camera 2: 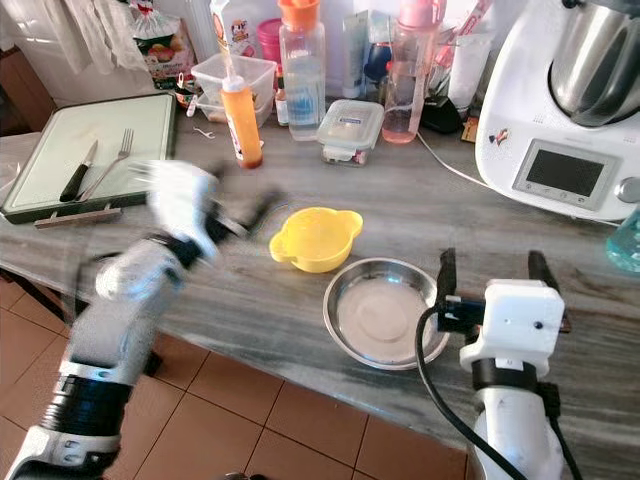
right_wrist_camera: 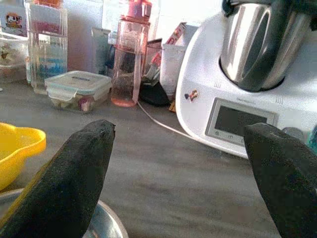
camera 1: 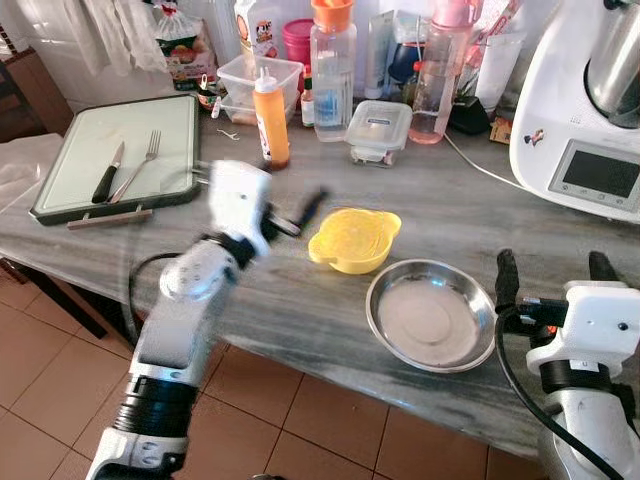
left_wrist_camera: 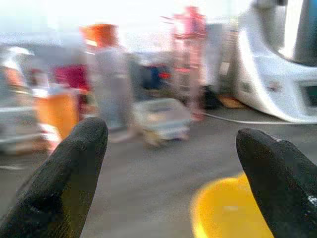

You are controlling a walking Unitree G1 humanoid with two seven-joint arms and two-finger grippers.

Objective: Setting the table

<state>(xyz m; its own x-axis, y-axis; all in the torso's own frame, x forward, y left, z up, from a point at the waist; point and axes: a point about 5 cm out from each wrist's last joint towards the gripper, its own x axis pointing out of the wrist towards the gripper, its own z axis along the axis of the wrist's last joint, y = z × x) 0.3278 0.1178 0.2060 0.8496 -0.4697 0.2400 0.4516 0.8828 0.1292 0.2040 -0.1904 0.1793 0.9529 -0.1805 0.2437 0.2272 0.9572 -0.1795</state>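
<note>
1. Two grippers are seen over a grey marbled counter. The left gripper is blurred and is moving fast above the counter, just left of a yellow bowl.
2. In the left wrist view the left gripper's two black fingers are spread wide apart with nothing held between them; the rim of the yellow bowl is seen close by one fingertip, partly in the gap between the pair.
3. Just right of and nearer than the yellow bowl, a round steel plate is laid flat on the counter, its rim close to the bowl's.
4. The right gripper is placed just beside the steel plate's right edge, at the counter's near side. Its fingers are opened wide and nothing is gripped; the plate's rim is seen beside one finger in the right wrist view.
5. On a green cutting board at the far left, well apart from the right gripper, a fork and a black-handled knife are laid side by side.
6. Behind the bowl an orange sauce bottle, a lidded clear container and a pink bottle are stood; a white kitchen machine is set at the far right.
</note>
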